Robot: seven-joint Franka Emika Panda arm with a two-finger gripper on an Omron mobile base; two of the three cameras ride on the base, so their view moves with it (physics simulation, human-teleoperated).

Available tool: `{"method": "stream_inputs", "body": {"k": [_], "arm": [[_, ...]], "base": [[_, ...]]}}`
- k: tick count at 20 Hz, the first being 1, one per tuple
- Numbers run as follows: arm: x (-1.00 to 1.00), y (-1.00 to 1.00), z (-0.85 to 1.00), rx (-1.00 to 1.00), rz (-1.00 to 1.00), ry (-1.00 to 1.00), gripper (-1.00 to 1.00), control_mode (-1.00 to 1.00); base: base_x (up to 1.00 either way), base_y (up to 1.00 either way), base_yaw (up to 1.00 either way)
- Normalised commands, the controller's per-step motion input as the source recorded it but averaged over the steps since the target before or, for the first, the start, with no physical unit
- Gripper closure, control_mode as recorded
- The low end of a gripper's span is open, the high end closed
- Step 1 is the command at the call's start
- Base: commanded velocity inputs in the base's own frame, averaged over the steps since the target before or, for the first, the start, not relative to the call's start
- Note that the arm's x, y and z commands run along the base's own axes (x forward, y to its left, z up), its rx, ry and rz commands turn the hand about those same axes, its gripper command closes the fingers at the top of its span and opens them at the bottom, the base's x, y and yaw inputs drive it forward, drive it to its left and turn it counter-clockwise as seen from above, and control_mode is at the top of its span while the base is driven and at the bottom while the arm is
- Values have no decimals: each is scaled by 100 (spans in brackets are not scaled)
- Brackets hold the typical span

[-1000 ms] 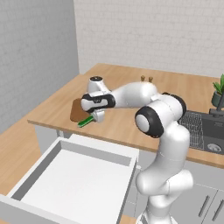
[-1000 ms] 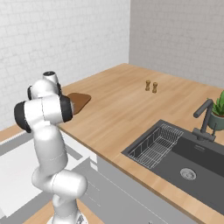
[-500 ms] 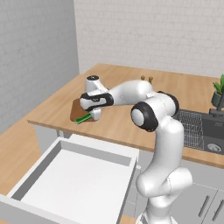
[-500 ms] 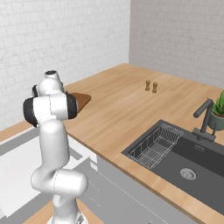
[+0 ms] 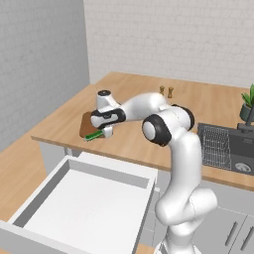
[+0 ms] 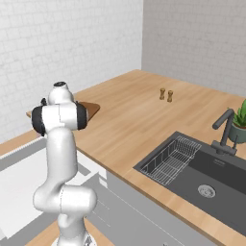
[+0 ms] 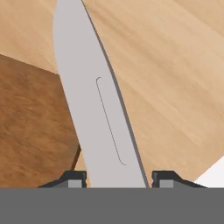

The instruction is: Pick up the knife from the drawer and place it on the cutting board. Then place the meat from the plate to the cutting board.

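Note:
My gripper [image 5: 103,132] is shut on the knife [image 5: 93,135], whose green handle sticks out to the left, just above the near edge of the dark-brown cutting board [image 5: 87,125]. In the hand view the grey blade [image 7: 98,100] runs up between my fingertips [image 7: 73,177], part over the cutting board [image 7: 30,131] and part over the light counter. Below the counter the white drawer [image 5: 79,198] stands pulled out, with nothing in it. From the right base view, my arm hides the gripper and one corner of the cutting board [image 6: 92,108] shows. The meat and the plate are out of view.
Two small shakers [image 5: 165,91] stand at the back of the counter. To the right lie a dark sink [image 6: 192,166] with a wire rack, a tap and a potted plant [image 6: 239,124]. The open drawer juts out in front of the cabinet.
My arm has swung its elbow left, and the gripper with the knife has shifted slightly left, closer over the board's edge.

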Motion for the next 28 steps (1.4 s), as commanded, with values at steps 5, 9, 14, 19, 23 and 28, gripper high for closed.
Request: {"method": "stream_inputs", "body": {"k": [5,9,14,19,23,28], "arm": [[54,0,-9,0,-2,0,100,-100],[42,0,0,1,-1,0,100,-100],[46,0,-2,3,0,0,100,-100],[25,0,-28,1,0,0,-100,-100],[-24,0,-39,1,0,-7,-100,-100],[-52,0,-10,0,0,-22,-100,-100]], "base": [[0,0,0],[0,0,0],[0,0,0],[0,0,0],[0,0,0],[0,0,0]]}}
